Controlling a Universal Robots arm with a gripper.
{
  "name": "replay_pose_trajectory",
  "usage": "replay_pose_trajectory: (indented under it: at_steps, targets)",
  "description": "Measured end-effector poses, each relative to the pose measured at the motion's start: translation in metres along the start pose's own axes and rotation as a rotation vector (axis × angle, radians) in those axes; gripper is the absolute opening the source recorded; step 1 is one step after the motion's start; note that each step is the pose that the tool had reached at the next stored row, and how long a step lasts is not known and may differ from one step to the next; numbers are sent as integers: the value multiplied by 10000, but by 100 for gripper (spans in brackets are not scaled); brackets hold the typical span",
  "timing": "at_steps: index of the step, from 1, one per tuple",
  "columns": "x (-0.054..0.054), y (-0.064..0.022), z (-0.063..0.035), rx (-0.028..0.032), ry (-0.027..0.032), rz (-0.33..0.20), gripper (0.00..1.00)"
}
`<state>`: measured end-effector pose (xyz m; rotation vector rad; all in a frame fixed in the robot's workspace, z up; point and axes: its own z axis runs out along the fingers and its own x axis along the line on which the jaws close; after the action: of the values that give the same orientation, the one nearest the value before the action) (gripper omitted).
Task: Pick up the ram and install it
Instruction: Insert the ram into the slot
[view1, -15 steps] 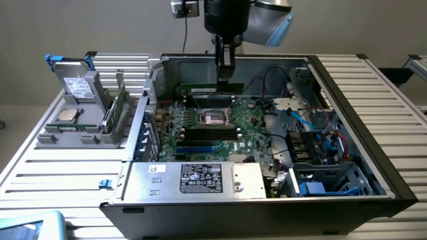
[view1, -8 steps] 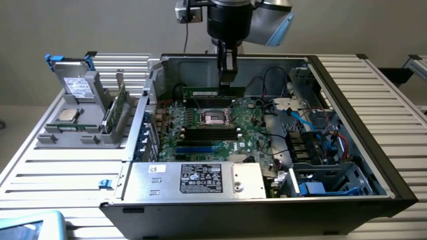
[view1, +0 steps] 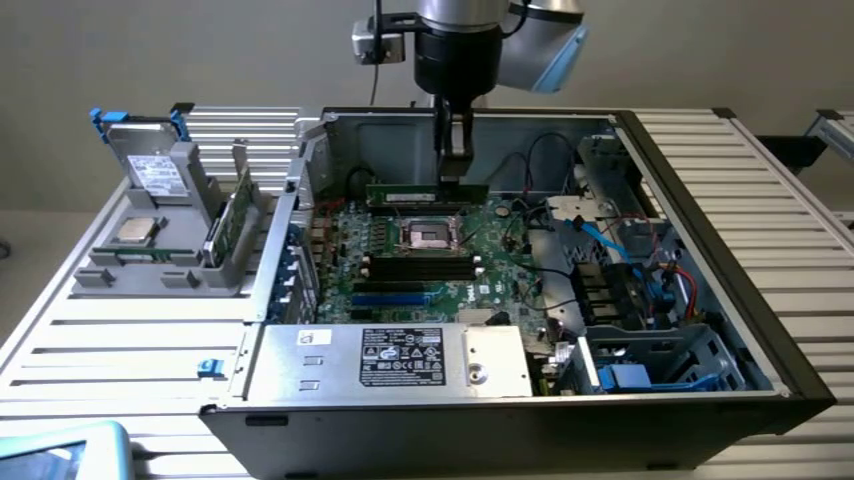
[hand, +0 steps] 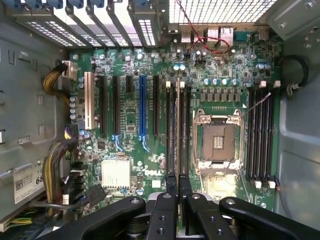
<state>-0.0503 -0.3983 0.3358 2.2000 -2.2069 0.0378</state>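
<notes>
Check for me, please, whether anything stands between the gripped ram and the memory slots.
Nothing visible does. The gripper holds the ram right over the memory slots beside the processor socket; the neighbouring slots are bare.

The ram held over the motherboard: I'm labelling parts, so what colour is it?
Green. The ram shows best in the exterior view.

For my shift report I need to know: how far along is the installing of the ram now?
Done: the ram is picked up and brought inside the computer case. In hand: the tool is shut on it, holding it edgewise along the memory slots beside the empty processor socket. Left: seating is not confirmed; the tool has not released.
</notes>
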Motion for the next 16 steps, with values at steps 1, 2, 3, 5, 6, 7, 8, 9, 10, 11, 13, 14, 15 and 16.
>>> replay_pose_trajectory:
  at_steps: [1, 2, 3, 5, 6, 7, 8, 9, 10, 11, 13, 14, 15, 16]
  targets:
    - [0, 0, 18, 0, -1, 0, 13]
    - [0, 0, 36, 0, 0, 0, 13]
    - [0, 0, 54, 1, -1, 0, 13]
    - [0, 0, 90, 0, 0, 0, 13]
    - [-1, 0, 109, 1, -1, 0, 13]
    - [-1, 0, 127, 0, 0, 0, 13]
    - [-2, 0, 145, 0, -1, 0, 13]
    - [-2, 0, 163, 1, -1, 1, 13]
    - [-1, 0, 181, 0, 0, 0, 13]
    - [-1, 0, 199, 0, 0, 0, 13]
    - [-1, 0, 237, 0, 0, 0, 13]
    - [-1, 0, 255, 1, -1, 1, 13]
    - [-1, 0, 272, 1, -1, 0, 13]
    - [0, 0, 290, 0, 0, 0, 13]
